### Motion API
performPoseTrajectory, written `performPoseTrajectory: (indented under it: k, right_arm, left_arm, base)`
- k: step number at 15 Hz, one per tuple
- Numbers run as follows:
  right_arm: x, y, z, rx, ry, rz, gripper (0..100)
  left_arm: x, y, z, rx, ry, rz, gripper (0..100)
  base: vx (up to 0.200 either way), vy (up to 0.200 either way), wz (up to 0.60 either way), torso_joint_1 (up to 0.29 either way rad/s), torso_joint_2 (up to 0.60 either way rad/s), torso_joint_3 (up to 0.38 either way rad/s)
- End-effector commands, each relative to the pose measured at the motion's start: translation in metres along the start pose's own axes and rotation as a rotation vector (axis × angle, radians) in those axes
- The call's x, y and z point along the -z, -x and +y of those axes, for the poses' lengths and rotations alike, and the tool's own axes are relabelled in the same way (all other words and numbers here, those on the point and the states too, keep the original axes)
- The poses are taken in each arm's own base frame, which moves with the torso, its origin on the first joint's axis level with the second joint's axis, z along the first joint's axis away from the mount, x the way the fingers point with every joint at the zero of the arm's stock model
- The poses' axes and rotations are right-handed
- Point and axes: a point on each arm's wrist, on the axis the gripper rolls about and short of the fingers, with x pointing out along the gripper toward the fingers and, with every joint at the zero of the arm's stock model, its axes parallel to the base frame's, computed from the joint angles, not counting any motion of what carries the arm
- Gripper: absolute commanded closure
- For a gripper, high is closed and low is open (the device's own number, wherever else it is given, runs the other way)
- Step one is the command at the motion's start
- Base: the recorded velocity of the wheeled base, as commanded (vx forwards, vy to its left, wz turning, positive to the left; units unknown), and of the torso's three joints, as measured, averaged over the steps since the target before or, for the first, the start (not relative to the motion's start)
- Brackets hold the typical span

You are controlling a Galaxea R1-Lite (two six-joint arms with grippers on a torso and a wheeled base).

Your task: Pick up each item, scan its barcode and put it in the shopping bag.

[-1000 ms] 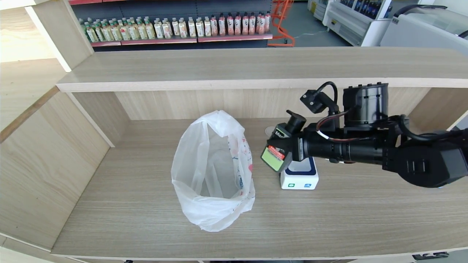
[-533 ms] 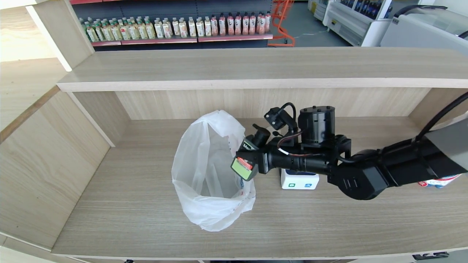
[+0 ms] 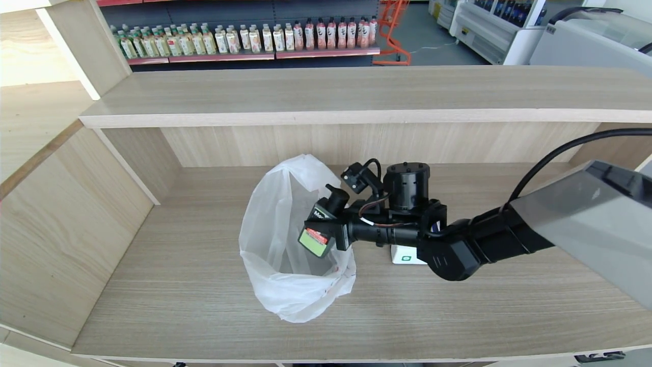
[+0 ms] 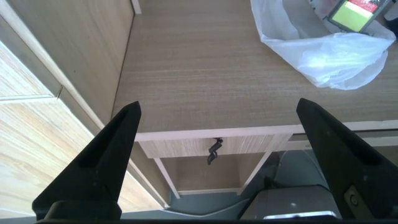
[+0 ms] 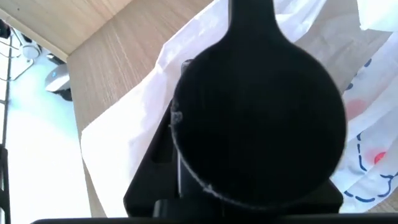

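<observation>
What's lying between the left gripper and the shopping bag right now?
Nothing but bare counter lies between the left gripper and the shopping bag, as the left wrist view shows.

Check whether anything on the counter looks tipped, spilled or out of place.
Nothing stands out. The shopping bag stands open on the counter, the right gripper holds a dark container tilted over its mouth, and the white scanner sits flat beside the bag. No spill shows.

Head camera high above the shopping bag (image 3: 285,295), looking forward and down, left wrist camera well back from it, right wrist camera tight over its mouth, all three sharing it
</observation>
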Motion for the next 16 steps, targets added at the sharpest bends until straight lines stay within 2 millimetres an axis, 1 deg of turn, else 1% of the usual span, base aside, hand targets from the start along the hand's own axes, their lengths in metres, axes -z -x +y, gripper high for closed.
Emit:
performPoseTrajectory:
  k: [1, 3, 5, 8, 9, 11, 13, 14, 15, 16]
  right_arm:
    - [0.018, -0.010, -0.005, -0.003, 0.045, 0.037, 100]
    - [0.029, -0.012, -0.008, -0.001, 0.143, 0.060, 100]
    - [0.027, -0.012, -0.010, 0.001, 0.162, 0.053, 100]
    - [0.026, -0.013, -0.013, 0.006, 0.256, 0.044, 100]
    - [0.026, -0.011, -0.014, 0.008, 0.266, 0.047, 0]
    - [0.021, -0.011, -0.013, 0.007, 0.259, 0.032, 0]
    - [0.012, -0.007, -0.011, 0.010, 0.209, 0.013, 0]
    - [-0.003, 0.001, -0.008, 0.014, 0.110, -0.017, 0]
    - [-0.003, 0.001, -0.008, 0.014, 0.110, -0.017, 0]
    - [-0.026, 0.025, -0.007, 0.044, 0.016, -0.058, 0]
  left_arm:
    - [0.000, 0.000, 0.000, 0.000, 0.000, 0.000, 0]
    - [0.000, 0.000, 0.000, 0.000, 0.000, 0.000, 0]
    - [0.000, 0.000, 0.000, 0.000, 0.000, 0.000, 0]
    - [0.000, 0.000, 0.000, 0.000, 0.000, 0.000, 0]
    - [0.000, 0.000, 0.000, 0.000, 0.000, 0.000, 0]
    - [0.000, 0.000, 0.000, 0.000, 0.000, 0.000, 0]
    - [0.000, 0.000, 0.000, 0.000, 0.000, 0.000, 0]
    - [0.000, 0.000, 0.000, 0.000, 0.000, 0.000, 0]
    - [0.000, 0.000, 0.000, 0.000, 0.000, 0.000, 0]
    - [0.000, 0.000, 0.000, 0.000, 0.000, 0.000, 0]
  base:
    - [0.000, 0.000, 0.00, 0.000, 0.00, 0.000]
    - [0.000, 0.000, 0.00, 0.000, 0.00, 0.000]
    - [0.000, 0.000, 0.00, 0.000, 0.00, 0.000]
    - [0.000, 0.000, 0.00, 0.000, 0.00, 0.000]
    - [0.000, 0.000, 0.00, 0.000, 0.00, 0.000]
    - [0.000, 0.000, 0.00, 0.000, 0.00, 0.000]
    - [0.000, 0.000, 0.00, 0.000, 0.00, 0.000]
    - [0.000, 0.000, 0.00, 0.000, 0.00, 0.000]
    - [0.000, 0.000, 0.00, 0.000, 0.00, 0.000]
    - [0.000, 0.000, 0.00, 0.000, 0.00, 0.000]
